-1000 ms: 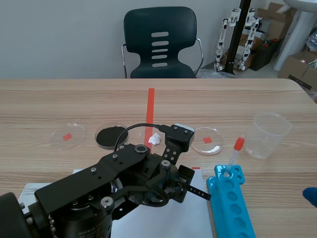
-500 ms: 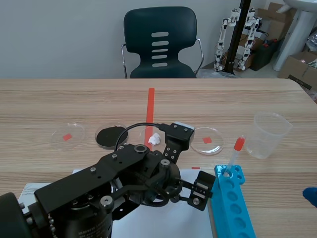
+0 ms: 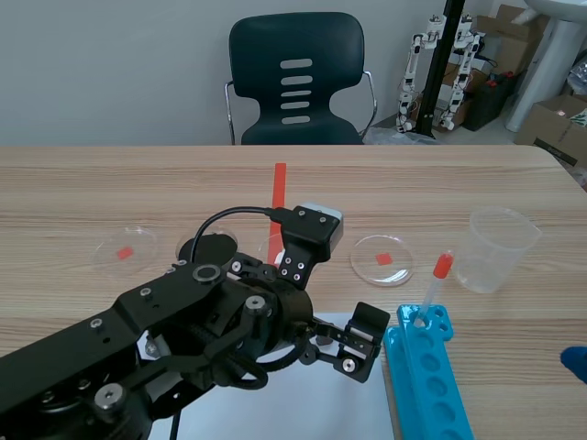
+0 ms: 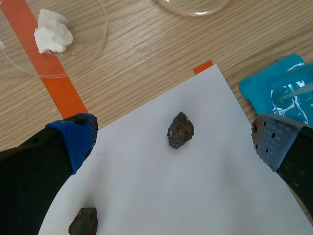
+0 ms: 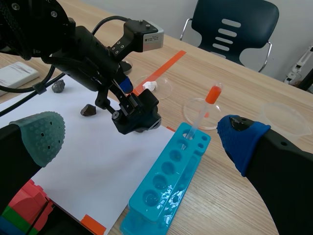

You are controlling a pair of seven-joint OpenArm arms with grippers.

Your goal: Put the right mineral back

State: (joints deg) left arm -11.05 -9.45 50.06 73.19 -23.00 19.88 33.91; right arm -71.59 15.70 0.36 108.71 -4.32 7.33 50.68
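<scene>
Nearest, the right claw (image 5: 139,137) stands open, its grey-green and blue pads wide apart with nothing between them; the scene view shows only a blue tip of it at the near right edge. Just ahead of it a blue tube rack (image 5: 164,186) lies on the worktop (image 5: 254,196), with an orange-capped dropper (image 5: 201,113) standing in its far hole.

Beside the rack the left claw (image 4: 171,144) hangs open over a white paper sheet (image 4: 205,196). Its own wrist view shows the dark brown mineral (image 4: 180,129) lying on the sheet between the blue and grey pads, touching neither; a second dark stone (image 4: 83,223) lies on the sheet by the blue-padded finger. The scene view shows one stone partly, between the left claw's fingers, and hides the other under the left arm. The right wrist view shows a dark lump (image 5: 88,109) on the sheet beside that claw; whether it is either of those stones I cannot tell.

Past the sheet, a clear petri dish (image 4: 83,54) sits over the orange tape line and holds a white lump (image 4: 53,32).

Farther off, the scene view shows a dish with a red mark (image 3: 382,259), a clear plastic beaker (image 3: 495,247) well to its right, a dish of black powder (image 3: 204,246) partly behind the arm, and another marked dish (image 3: 126,249); a dark chair (image 3: 295,78) stands beyond the worktop.
</scene>
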